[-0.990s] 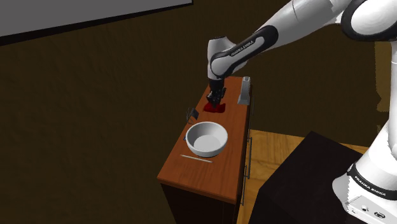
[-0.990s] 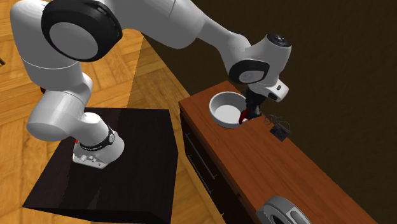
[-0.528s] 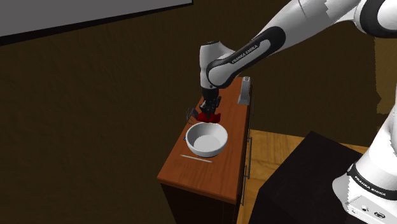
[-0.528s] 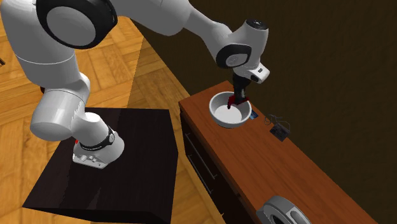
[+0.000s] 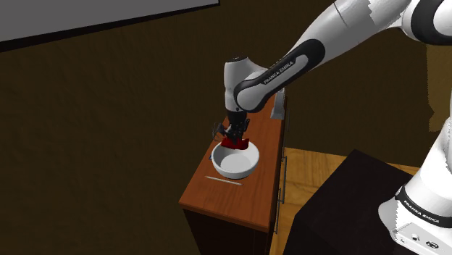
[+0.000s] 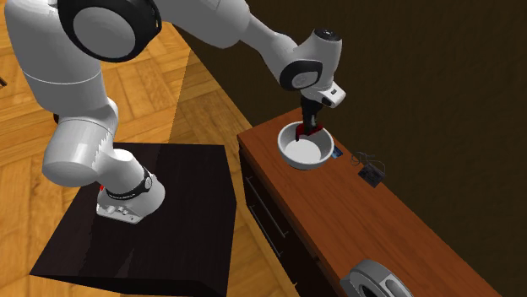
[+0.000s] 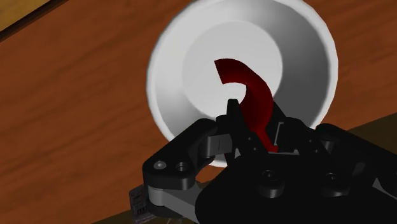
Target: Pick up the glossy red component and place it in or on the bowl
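**red hook held over the bowl**

the red hook-shaped part [image 7: 249,95] is clamped between the two black fingers of the gripper [image 7: 254,127], which is closed narrowly on the part's lower end. its curved end hangs free over the hollow of the white bowl [image 7: 167,86]. in the shoulder view the part [image 5: 234,143] sits just above the bowl's [image 5: 233,171] far rim, under the gripper [image 5: 234,135]. whether it touches the bowl cannot be told. in the second exterior view the part [image 6: 311,132] hangs from the gripper [image 6: 311,120] over the bowl [image 6: 288,157]. the bowl stands on a brown wooden cabinet top [image 5: 232,201]. a thin white stick [image 5: 223,180] lies just beside the bowl, on its near side. a small black wired thing [image 6: 372,173] lies near the bowl. a round grey thing [image 6: 372,283] lies well apart from the bowl at the cabinet's other end.
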Tool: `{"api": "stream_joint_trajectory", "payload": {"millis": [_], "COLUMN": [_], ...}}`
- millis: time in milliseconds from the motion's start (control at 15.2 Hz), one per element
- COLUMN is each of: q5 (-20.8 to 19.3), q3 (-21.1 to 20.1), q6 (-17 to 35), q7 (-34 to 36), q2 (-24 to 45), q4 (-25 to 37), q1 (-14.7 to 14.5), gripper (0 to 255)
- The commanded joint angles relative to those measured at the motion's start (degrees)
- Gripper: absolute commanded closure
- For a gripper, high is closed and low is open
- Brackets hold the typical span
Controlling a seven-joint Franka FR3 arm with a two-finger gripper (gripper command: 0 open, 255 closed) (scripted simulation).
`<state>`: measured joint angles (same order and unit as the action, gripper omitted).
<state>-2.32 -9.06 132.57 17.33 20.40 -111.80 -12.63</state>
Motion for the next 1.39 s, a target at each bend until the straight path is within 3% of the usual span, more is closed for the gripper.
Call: {"api": "stream_joint_trajectory", "payload": {"millis": [0, 528, 990, 1056, 1320], "q5": [-0.2, -1.0, -1.0, -1.0, -1.0], "q3": [0.1, 0.6, 0.6, 0.6, 0.6], "q6": [1.4, 6.3, 6.3, 6.3, 6.3], "q7": [0.1, 0.6, 0.6, 0.6, 0.6], "q2": [0.9, 5.1, 5.1, 5.1, 5.1], "q4": [-0.4, -1.2, -1.2, -1.2, -1.2], "q1": [-0.1, -0.4, -0.4, -0.4, -0.4], "gripper": [255, 255, 255, 0, 0]}}
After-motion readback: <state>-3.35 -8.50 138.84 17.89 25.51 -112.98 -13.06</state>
